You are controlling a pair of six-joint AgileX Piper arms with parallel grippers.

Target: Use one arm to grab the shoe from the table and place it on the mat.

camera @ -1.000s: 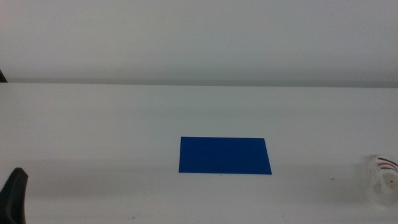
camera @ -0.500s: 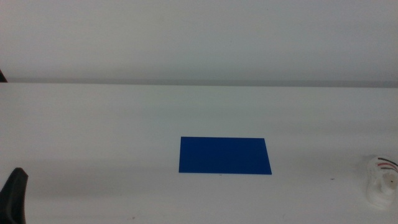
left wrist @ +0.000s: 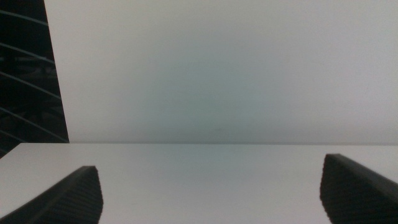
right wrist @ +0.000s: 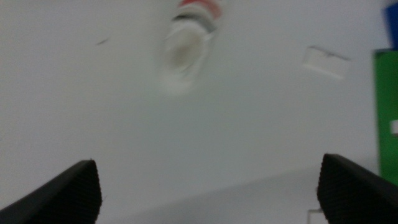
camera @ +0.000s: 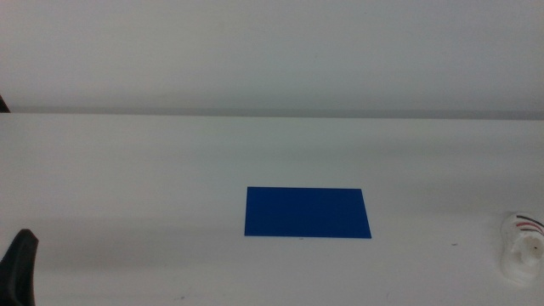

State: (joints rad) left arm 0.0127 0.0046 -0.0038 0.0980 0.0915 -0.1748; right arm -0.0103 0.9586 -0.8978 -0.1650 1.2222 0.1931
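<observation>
**Shoe and mat before the grasp**

White tabletop (camera: 127, 170) with blue mat (camera: 308, 212) lying flat near the centre, bare and ready to receive. Shoe (camera: 520, 246) resting at the right edge, well apart from the mat, hence within reach of the right arm. Right gripper (right wrist: 208, 193) above the tabletop, jaws spread wide, shoe (right wrist: 186, 53) ahead and untouched, probably lining up an approach. Left gripper (left wrist: 211, 193) waiting at the near left, jaws likewise wide, holding nothing.

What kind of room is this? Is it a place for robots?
Probably a robot test bench: a plain white table with only a blue mat and a small white shoe, and the left end effector waiting at its edge.
</observation>
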